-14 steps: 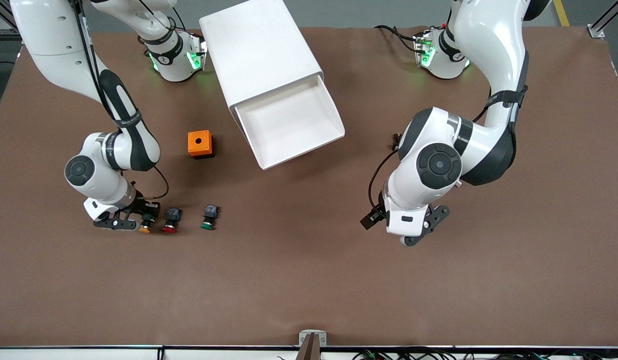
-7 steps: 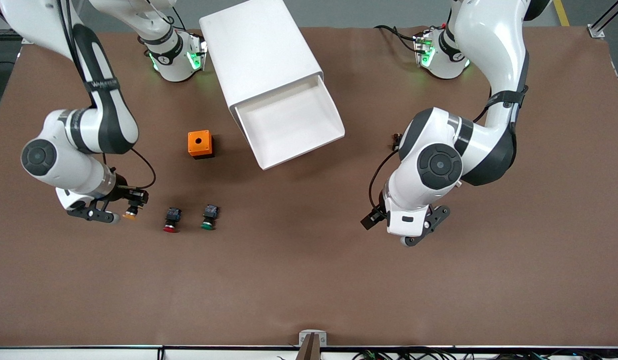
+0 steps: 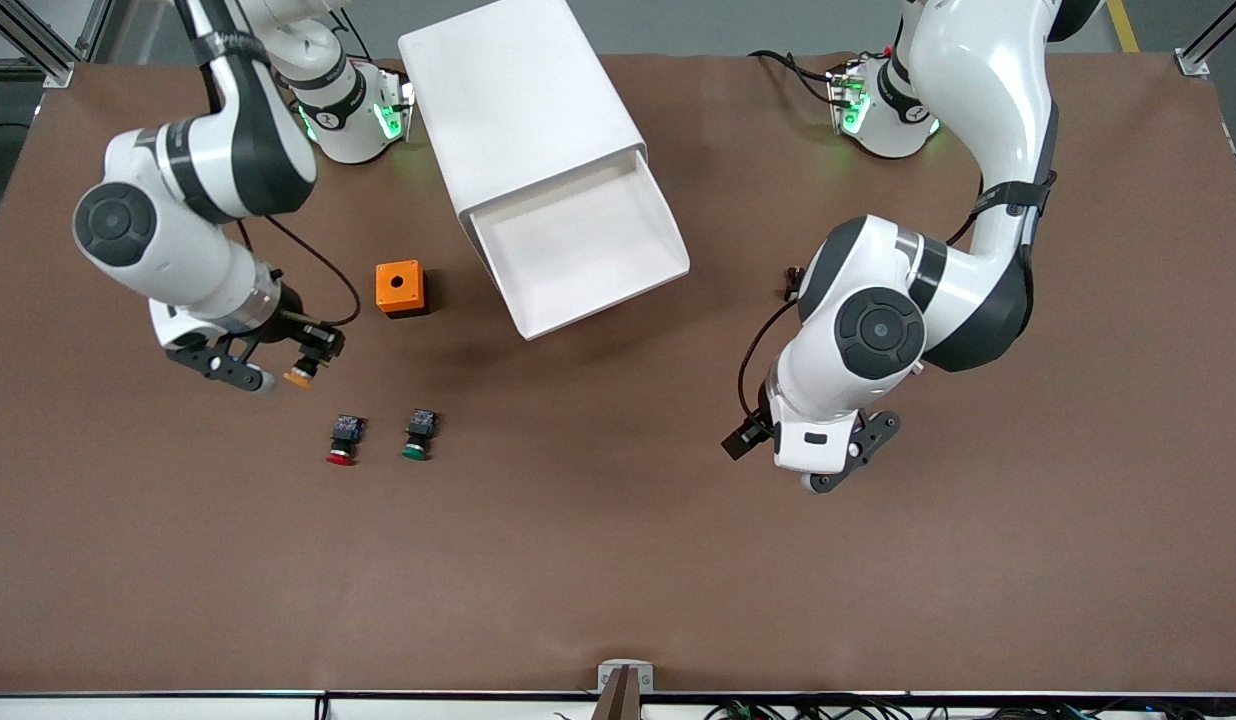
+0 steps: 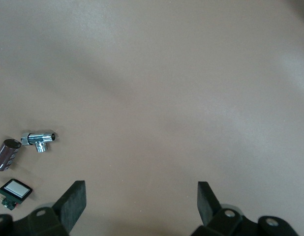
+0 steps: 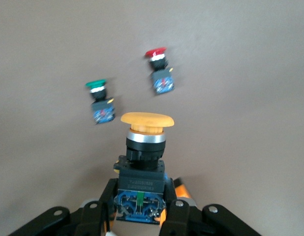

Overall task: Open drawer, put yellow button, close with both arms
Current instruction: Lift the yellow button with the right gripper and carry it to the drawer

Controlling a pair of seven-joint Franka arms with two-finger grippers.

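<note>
The yellow button [image 3: 298,377] hangs in the air with my right gripper [image 3: 300,366] shut on its black-and-blue body. It is over the bare table between the orange box and the red-capped button. In the right wrist view the yellow button [image 5: 144,142] stands cap outward between the fingers of the right gripper [image 5: 140,209]. The drawer [image 3: 603,298], topmost in the white cabinet [image 3: 523,100], is pulled out and holds nothing. My left gripper [image 3: 843,458] waits open over bare table toward the left arm's end. The left gripper [image 4: 141,196] has nothing between its fingers.
A red-capped button [image 3: 344,438] and a green-capped button [image 3: 418,434] lie side by side on the table. An orange box [image 3: 399,288] stands beside the cabinet. A chrome fitting [image 4: 39,140] and a dark cylinder [image 4: 7,154] lie near the left arm.
My right gripper has lifted the yellow button off the table from beside the red-capped one and carried it toward the orange box. The left arm has not moved.
</note>
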